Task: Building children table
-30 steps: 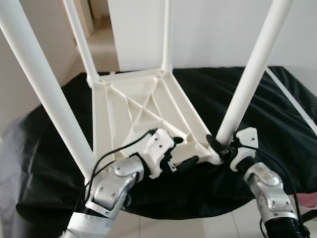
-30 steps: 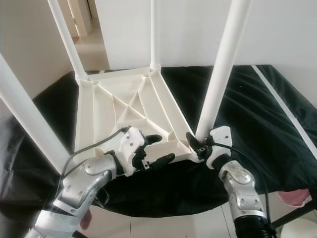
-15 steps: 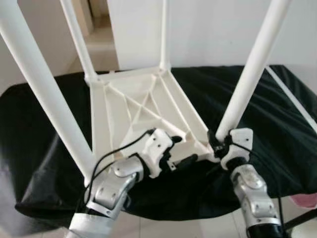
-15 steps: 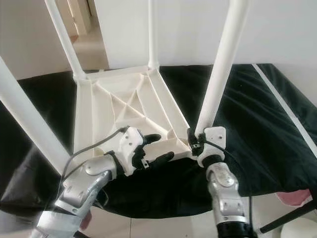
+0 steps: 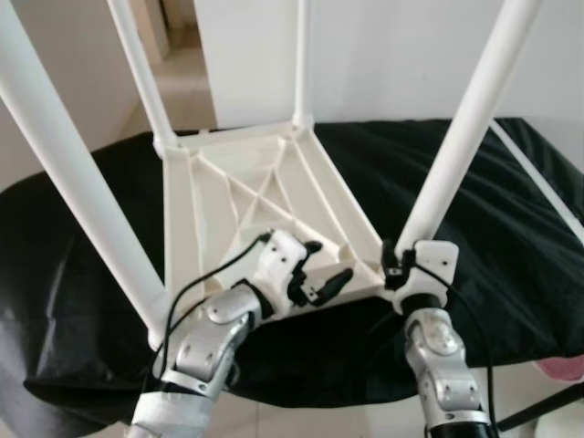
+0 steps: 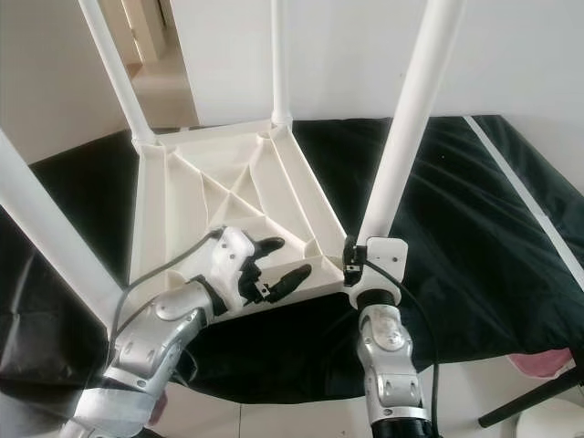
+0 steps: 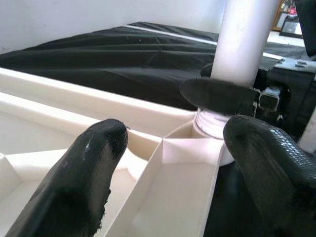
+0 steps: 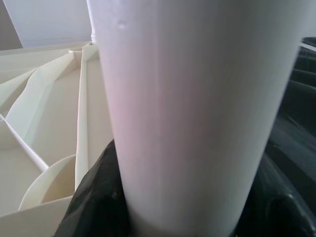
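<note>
White plastic table top (image 5: 246, 205) lies upside down on a black cloth (image 5: 493, 210), ribbed underside up, a leg standing in each of its four corners. Landmark: the near-right leg (image 5: 456, 146), rising from the corner nearest the robot's right.

Right gripper (image 5: 394, 266) sits at the base of that leg, fingers clamped around it just above the socket; the right wrist view has the white tube pressed between the black pads (image 8: 94, 197). Judged to be screwing or seating this leg.

Left gripper (image 5: 321, 270) hovers over the near edge of the table top, just left of that leg's socket. Fingers spread apart, holding nothing, one fingertip (image 7: 89, 163) above a rib pocket and the other nearer the socket. The left wrist view has thread rings at the leg's foot, so the leg may not be fully down.

Risks:
- twisting the leg with the top unbraced could spin or slide the whole top on the cloth, since the left gripper isn't pressing down
- cross-threading if the leg is turned while tilted
- tall legs give leverage; a side push could tip the top off the near edge
- cloth may bunch under the corner
</note>
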`<state>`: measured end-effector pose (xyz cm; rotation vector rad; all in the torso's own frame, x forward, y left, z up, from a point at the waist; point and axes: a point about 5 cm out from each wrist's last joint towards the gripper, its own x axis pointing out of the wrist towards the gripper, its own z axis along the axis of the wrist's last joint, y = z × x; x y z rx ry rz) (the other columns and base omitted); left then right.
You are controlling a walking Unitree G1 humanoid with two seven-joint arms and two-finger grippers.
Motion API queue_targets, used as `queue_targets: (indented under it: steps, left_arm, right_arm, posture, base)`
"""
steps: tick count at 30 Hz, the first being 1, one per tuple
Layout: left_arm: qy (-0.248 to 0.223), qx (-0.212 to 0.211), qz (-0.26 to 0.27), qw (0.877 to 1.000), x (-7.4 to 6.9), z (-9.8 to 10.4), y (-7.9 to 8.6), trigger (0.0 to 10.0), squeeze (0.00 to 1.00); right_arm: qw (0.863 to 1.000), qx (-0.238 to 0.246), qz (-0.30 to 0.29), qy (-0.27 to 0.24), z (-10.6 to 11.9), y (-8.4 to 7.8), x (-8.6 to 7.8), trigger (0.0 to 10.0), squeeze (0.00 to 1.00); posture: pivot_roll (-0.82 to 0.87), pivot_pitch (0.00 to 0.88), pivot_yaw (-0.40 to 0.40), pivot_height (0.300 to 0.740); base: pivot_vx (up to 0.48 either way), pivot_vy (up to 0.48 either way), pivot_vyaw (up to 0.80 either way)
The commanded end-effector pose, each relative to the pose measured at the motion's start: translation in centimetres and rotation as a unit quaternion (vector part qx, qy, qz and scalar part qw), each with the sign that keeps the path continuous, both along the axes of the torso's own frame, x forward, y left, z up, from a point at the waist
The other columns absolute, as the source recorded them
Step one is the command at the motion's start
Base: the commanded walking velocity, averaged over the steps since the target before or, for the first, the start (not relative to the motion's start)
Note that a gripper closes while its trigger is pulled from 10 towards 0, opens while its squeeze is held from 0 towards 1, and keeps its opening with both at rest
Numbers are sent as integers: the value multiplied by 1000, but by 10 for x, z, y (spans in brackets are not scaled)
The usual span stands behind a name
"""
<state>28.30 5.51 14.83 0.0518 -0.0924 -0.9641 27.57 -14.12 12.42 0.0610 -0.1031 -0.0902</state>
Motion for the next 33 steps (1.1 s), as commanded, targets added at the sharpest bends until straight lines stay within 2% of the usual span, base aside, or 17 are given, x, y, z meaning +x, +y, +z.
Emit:
queue_targets:
  steps: [1, 7, 8, 9, 10, 13, 17, 23, 27, 28, 30, 33]
  left_arm:
    - [6, -6, 42, 999, 4, -3, 4, 10000, 0]
    - [4, -10, 54, 999, 6, -4, 5, 10000, 0]
    - [4, -10, 54, 998, 7, -4, 5, 10000, 0]
    - [2, -10, 56, 998, 7, -3, 5, 10000, 0]
    - [0, -10, 56, 998, 8, -3, 4, 10000, 0]
    - [-2, -10, 56, 998, 9, -2, 3, 10000, 0]
    - [-1, -26, 52, 998, 8, 3, 1, 10000, 0]
    - [-11, -15, 53, 998, 6, 3, 2, 10000, 0]
    - [-24, 15, 53, 998, 5, 0, 8, 10000, 0]
    - [-28, 23, 53, 998, 4, -1, 10, 10000, 0]
    - [-31, 28, 53, 998, 3, -1, 11, 10000, 0]
    - [-46, 50, 37, 997, -3, -3, 18, 10000, 0]
  right_arm:
    - [1000, 28, 2, 15, -4, 7, -4, 10000, 0]
    - [1000, 28, 7, 9, -1, 7, -4, 10000, 0]
    - [1000, 26, 8, 6, 0, 7, -3, 10000, 541]
    - [1000, 24, 12, 2, 2, 7, -3, 10000, 541]
    - [999, 25, 19, -9, 5, 6, -2, 10000, 1000]
    - [999, 32, 27, -16, 7, 4, -2, 10000, 1000]
    - [998, 20, 43, -43, 15, -10, -1, 10000, 1000]
    - [996, -3, 70, -47, 14, -29, -3, 10000, 1000]
    - [993, -30, 105, -54, 14, -42, -4, 10000, 1000]
    - [991, -38, 114, -52, 12, -46, -5, 10000, 0]
    - [990, -42, 122, -50, 11, -48, -5, 10000, 0]
    - [983, -66, 169, -34, 7, -62, -6, 10000, 0]
  posture:
    - [-90, 0, 30, 740]
    - [-92, 0, 28, 740]
    - [-92, 0, 28, 740]
    - [-92, 0, 30, 740]
    - [-93, 0, 30, 740]
    - [-93, 0, 29, 740]
    - [-96, 0, 29, 740]
    - [-86, 0, 27, 740]
    - [-75, 0, 28, 740]
    - [-71, 0, 29, 740]
    - [-71, 0, 29, 740]
    - [-63, 0, 32, 740]
  base:
    - [0, 0, 0]
    - [0, 0, 0]
    - [0, 0, 0]
    - [0, 0, 0]
    - [0, 0, 0]
    - [0, 0, 0]
    - [0, 0, 0]
    - [0, 0, 0]
    - [0, 0, 0]
    - [0, 0, 0]
    - [0, 0, 0]
    - [0, 0, 0]
